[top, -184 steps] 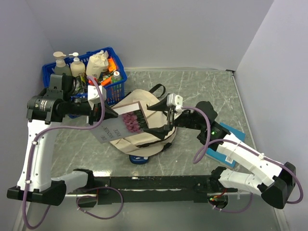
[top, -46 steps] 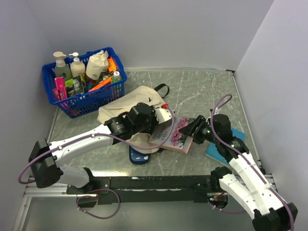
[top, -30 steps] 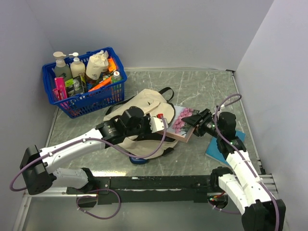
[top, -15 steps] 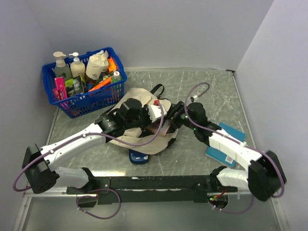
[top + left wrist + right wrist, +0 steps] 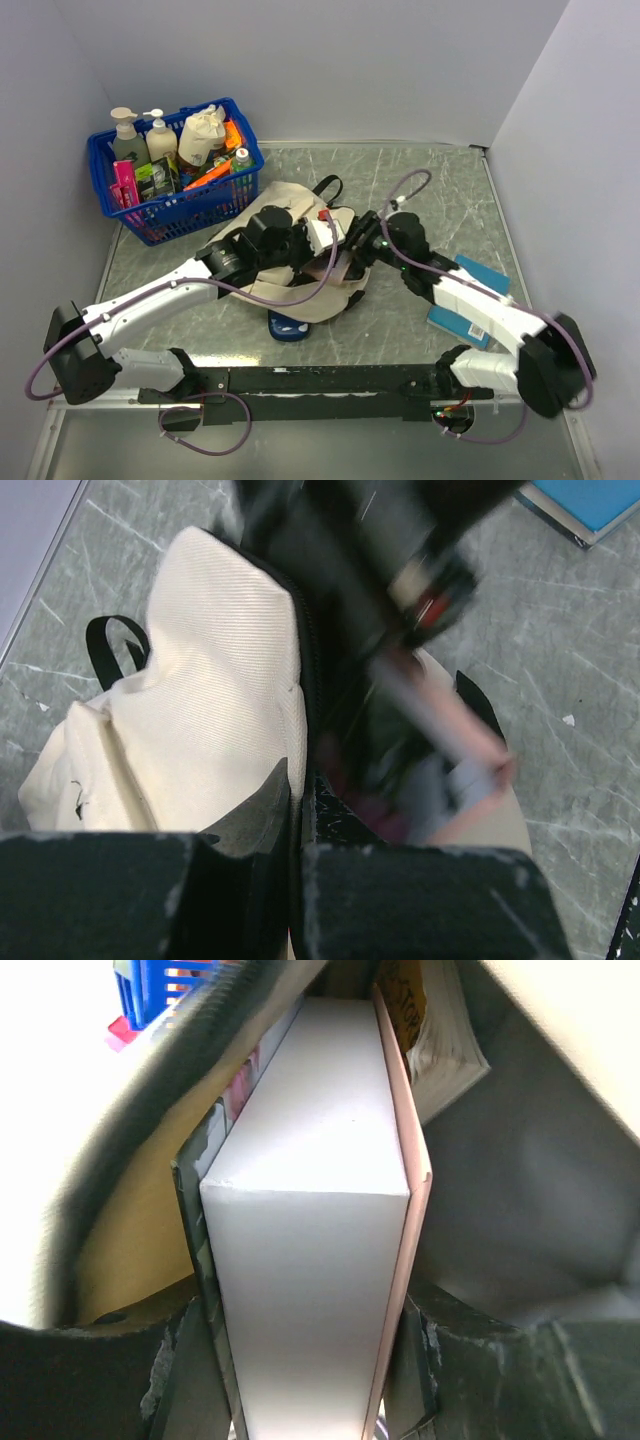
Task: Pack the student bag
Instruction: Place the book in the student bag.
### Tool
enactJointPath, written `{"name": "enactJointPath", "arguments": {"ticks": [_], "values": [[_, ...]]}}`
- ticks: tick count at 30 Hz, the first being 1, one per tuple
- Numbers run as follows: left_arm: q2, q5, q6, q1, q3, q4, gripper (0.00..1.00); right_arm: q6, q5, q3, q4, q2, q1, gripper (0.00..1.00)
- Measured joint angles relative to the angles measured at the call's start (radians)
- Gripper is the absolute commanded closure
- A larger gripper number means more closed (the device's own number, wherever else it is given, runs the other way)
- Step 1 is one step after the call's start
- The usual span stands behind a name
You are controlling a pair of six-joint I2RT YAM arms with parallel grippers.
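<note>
The cream student bag (image 5: 285, 285) lies mid-table with its mouth facing right. My left gripper (image 5: 300, 780) is shut on the black zipper edge of the bag (image 5: 215, 710), holding the mouth up. My right gripper (image 5: 305, 1345) is shut on a thick book (image 5: 310, 1250) with a pink cover and white page block, its far end inside the bag's grey lining (image 5: 530, 1180). In the top view both grippers meet at the mouth, left gripper (image 5: 328, 238) and right gripper (image 5: 362, 243), with the book (image 5: 340, 264) between them. Another book (image 5: 445, 1045) stands inside the bag.
A blue basket (image 5: 150, 215) of bottles and small items stands at the back left. A blue book (image 5: 478, 275) lies on the table under my right arm. A dark blue object (image 5: 285, 327) pokes out from under the bag's near edge. Walls close in left, back and right.
Over the last second my right gripper carried the book leftward from beside the bag into its mouth. My left gripper kept its hold. My right gripper is still moving.
</note>
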Motion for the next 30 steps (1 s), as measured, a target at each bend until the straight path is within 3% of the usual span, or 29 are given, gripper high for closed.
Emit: {"name": "enactJointPath", "arguments": {"ticks": [6,11,14,20,30], "values": [[-0.042,0.022,-0.002,0.022,-0.054,0.026,0.99,-0.092,0.033,0.0,-0.256,-0.272,-0.036,1.0],[-0.06,0.069,-0.002,0.055,-0.058,0.018,0.99,-0.063,0.016,-0.145,-0.168,-0.386,-0.077,1.0],[-0.052,0.149,0.015,0.075,-0.025,-0.068,0.99,0.014,-0.016,-0.25,0.024,-0.301,-0.087,1.0],[-0.015,0.238,0.033,0.082,0.069,-0.158,0.99,0.171,-0.058,-0.285,0.416,-0.041,-0.079,1.0],[0.012,0.285,0.074,0.084,0.12,-0.195,0.99,0.195,-0.019,-0.21,0.481,0.043,-0.026,1.0]]}}
